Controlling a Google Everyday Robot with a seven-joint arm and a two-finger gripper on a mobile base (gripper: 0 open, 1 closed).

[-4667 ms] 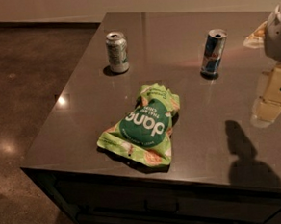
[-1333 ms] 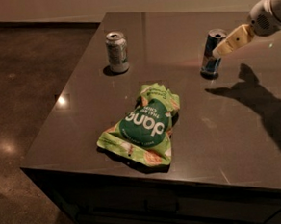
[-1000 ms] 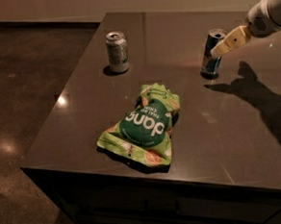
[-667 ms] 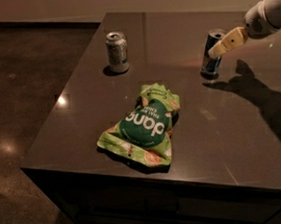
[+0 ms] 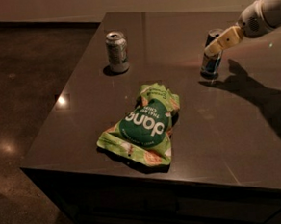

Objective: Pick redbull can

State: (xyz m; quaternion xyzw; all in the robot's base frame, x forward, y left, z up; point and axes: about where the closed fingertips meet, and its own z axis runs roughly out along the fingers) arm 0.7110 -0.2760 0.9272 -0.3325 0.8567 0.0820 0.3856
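Observation:
The redbull can stands upright on the dark table at the back right, slim and blue-and-silver. My gripper comes in from the upper right on a white arm. Its tan fingers lie across the upper part of the can, covering part of it. The can still rests on the table.
A shorter green-and-white can stands at the back left. A green snack bag lies flat in the middle of the table, near the front. The table's left and front edges drop to a dark floor.
My gripper has moved in from the right front of the table to the redbull can and now sits over its top part. The can, bag and other can have not moved.

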